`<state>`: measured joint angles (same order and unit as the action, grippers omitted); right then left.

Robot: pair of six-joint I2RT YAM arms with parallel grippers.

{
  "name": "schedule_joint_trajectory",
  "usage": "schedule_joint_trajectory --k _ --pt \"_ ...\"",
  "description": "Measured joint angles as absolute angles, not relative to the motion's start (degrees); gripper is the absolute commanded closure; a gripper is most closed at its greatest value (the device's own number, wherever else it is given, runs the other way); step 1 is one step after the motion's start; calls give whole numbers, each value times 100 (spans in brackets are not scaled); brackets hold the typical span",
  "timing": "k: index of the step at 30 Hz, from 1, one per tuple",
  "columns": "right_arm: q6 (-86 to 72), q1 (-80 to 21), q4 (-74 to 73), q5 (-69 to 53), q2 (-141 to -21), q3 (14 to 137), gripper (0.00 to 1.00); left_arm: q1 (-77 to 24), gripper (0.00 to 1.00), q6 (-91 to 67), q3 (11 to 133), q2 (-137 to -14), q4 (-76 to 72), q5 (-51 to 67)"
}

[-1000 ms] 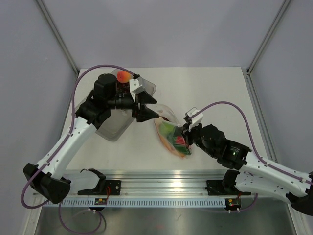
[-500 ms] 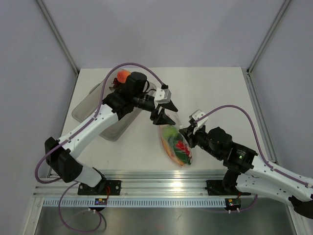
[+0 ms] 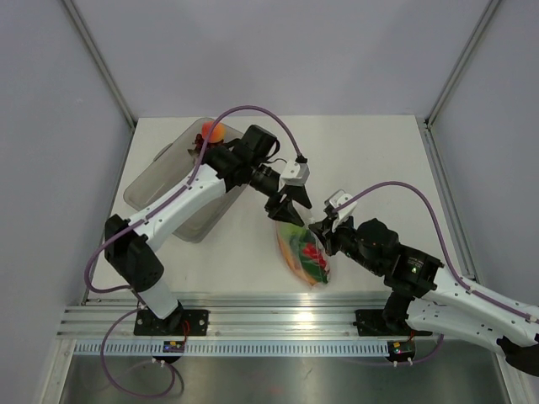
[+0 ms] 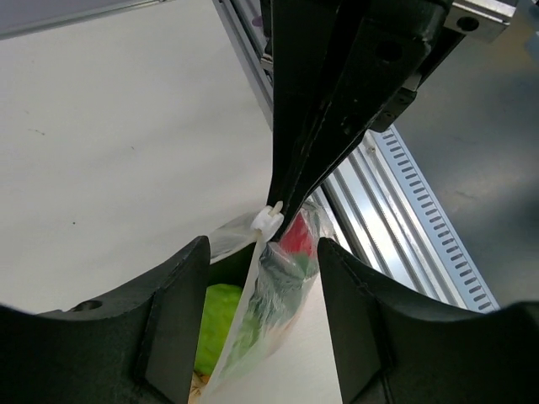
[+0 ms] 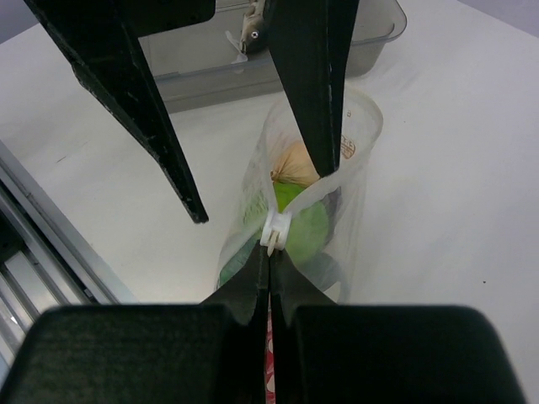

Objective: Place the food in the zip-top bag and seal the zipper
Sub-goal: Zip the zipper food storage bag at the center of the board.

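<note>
The zip-top bag (image 3: 304,251) stands on edge on the white table, holding a green lime (image 5: 305,229), a red piece (image 4: 296,239) and other food. My right gripper (image 5: 270,263) is shut on the bag's mouth edge just below the white zipper slider (image 5: 276,229). My left gripper (image 4: 261,313) is open and straddles the bag's top, one finger (image 4: 173,324) on each side, not pressing it. From above, the left gripper (image 3: 290,209) hangs over the bag's far end and the right gripper (image 3: 321,229) is beside it. A peach (image 3: 212,131) lies in the tray.
The clear grey tray (image 3: 164,189) stands at the left rear, under the left arm's forearm. The aluminium rail (image 3: 278,324) runs along the near edge, close to the bag. Grey walls close in the sides and back.
My left arm has swung right from over the tray to the bag's mouth, and its jaws have narrowed. The right gripper has kept its grip while the bag shifted slightly.
</note>
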<state>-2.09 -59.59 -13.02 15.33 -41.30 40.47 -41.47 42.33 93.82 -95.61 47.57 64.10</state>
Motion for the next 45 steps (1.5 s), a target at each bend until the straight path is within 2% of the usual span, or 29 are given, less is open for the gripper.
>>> schedule_joint_trajectory --k 5,11,20,23,24,27,28,34,39,43,45 --pt "-165 -5959 -1334 1540 -4130 4047 100 -3806 39 4165 9004 -9198 4635 6359" --pt "-128 -5957 -1337 1544 -4132 4047 100 -3492 42 4016 8259 -8444 4344 6121" --pt "-128 -5946 -1337 1531 -4224 4047 100 -3514 46 3500 7784 -8873 3415 5701" --pt "-130 -5946 -1337 1533 -4219 4047 100 -3514 51 3393 7773 -9076 3282 5610" --pt "-128 -5946 -1341 1535 -4215 4047 100 -3514 62 3374 7752 -9100 3262 5586" --pt "-126 -5933 -1341 1551 -4191 4047 100 -3514 85 3288 7669 -9094 3256 5540" --pt "-126 -5916 -1341 1551 -4187 4047 100 -3514 100 3269 7631 -9080 3260 5527" --pt "25 -5402 -1179 1354 -4303 4045 100 -3520 100 3068 7284 -8661 3288 5293" --pt "246 -4543 -661 565 -5057 4213 100 -3533 100 2685 7032 -7977 3116 4805" --pt "440 -4259 -449 -25 -5518 4515 100 -3533 100 2460 6855 -7544 2910 4580" --pt "589 -4217 -384 -246 -5553 4543 100 -3533 85 2381 6781 -7424 2853 4552"
